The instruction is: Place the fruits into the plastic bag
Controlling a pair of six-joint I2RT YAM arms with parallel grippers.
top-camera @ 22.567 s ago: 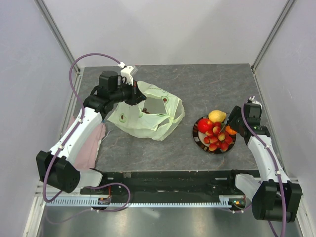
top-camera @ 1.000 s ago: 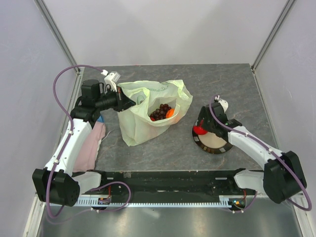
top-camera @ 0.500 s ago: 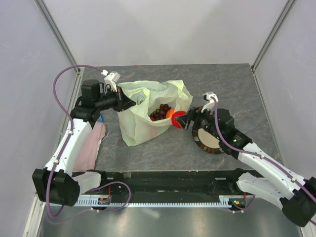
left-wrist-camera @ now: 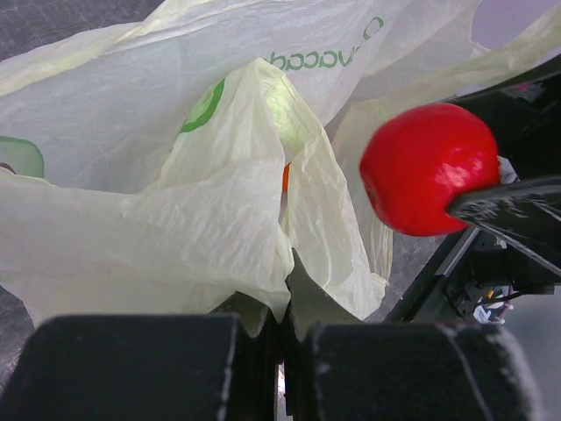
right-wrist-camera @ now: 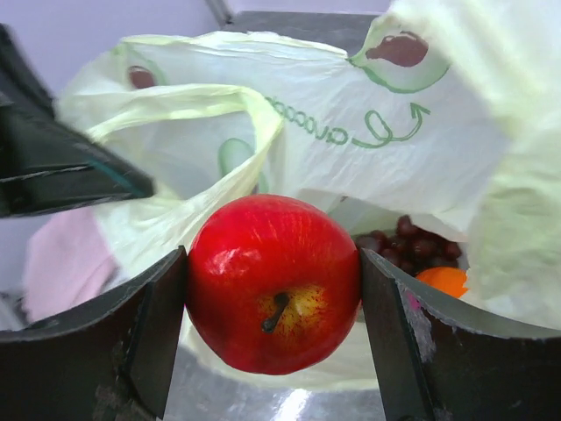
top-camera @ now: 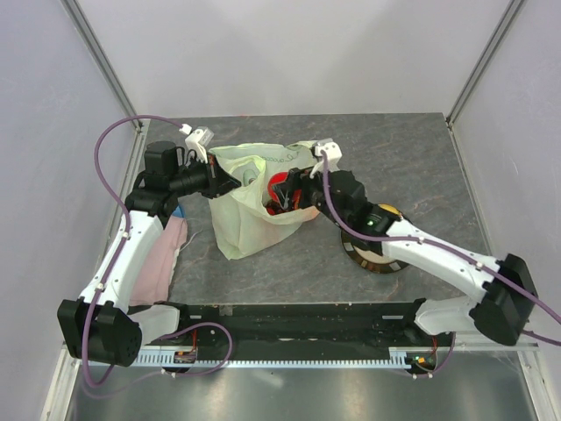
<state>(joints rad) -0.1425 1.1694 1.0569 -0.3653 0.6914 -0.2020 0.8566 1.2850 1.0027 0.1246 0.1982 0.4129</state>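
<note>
Apple [right-wrist-camera: 263, 254] in right end effector [right-wrist-camera: 273, 272], stem facing wrist.

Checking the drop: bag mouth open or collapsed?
Open: left gripper holds the plastic bag rim up; grapes and orange show inside, behind the apple in the right gripper.

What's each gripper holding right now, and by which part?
Right gripper holds the red apple by its opposite sides. Left gripper is shut on the plastic bag, pinching an edge at its mouth.

White arms [top-camera: 131, 253] — black joints [top-camera: 163, 167], purple cables [top-camera: 112, 132]
</note>
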